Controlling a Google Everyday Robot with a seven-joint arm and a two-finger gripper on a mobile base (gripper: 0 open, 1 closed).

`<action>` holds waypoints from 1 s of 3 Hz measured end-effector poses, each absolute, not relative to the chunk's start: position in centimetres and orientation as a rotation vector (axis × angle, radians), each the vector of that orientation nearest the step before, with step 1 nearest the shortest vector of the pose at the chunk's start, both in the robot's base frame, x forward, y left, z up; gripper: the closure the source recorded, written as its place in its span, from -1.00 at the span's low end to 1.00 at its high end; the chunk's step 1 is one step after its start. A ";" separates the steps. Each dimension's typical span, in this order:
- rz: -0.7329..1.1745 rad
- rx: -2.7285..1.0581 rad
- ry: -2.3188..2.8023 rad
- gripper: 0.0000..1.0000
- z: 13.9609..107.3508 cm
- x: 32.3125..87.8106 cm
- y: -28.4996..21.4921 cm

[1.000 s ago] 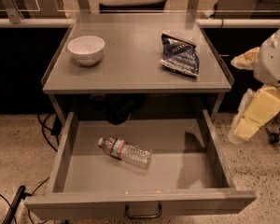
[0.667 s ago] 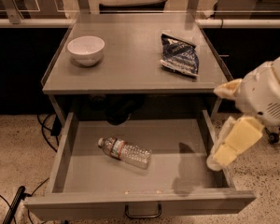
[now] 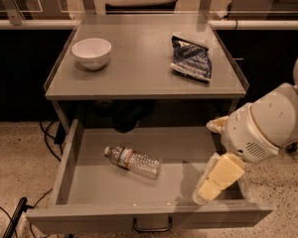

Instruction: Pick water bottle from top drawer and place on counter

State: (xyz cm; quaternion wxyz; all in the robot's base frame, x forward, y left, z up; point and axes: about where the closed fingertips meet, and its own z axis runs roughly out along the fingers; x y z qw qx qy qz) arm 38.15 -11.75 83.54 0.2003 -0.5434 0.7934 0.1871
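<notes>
The water bottle [image 3: 133, 161], clear and ribbed with a white cap and a red-and-white label band, lies on its side on the floor of the open top drawer [image 3: 92, 188], cap pointing back-left. The drawer is pulled fully out, its dark loop handle [image 3: 152, 227] at the front. My gripper [image 3: 214, 181], cream-coloured, hangs over the drawer's right front corner, to the right of the bottle and apart from it. The white arm housing [image 3: 263, 124] sits just above it. The grey counter [image 3: 144, 66] spreads above the drawer.
A white bowl [image 3: 91, 52] stands on the counter's left side. A dark blue crinkled snack bag [image 3: 190, 57] lies on its right side. Cables [image 3: 20, 217] trail on the speckled floor at left. A dark cavity lies behind the drawer under the counter.
My arm and gripper have moved left and down, from beside the cabinet's right side to over the drawer's right front corner. The bottle, bowl and bag have not moved.
</notes>
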 end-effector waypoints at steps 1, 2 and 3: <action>0.478 -1.515 2.174 -1.00 80.9 41.6 -7.1; 0.478 -1.515 2.174 -1.00 80.9 41.7 -7.1; 0.496 -1.489 2.193 -1.00 77.9 43.3 -6.0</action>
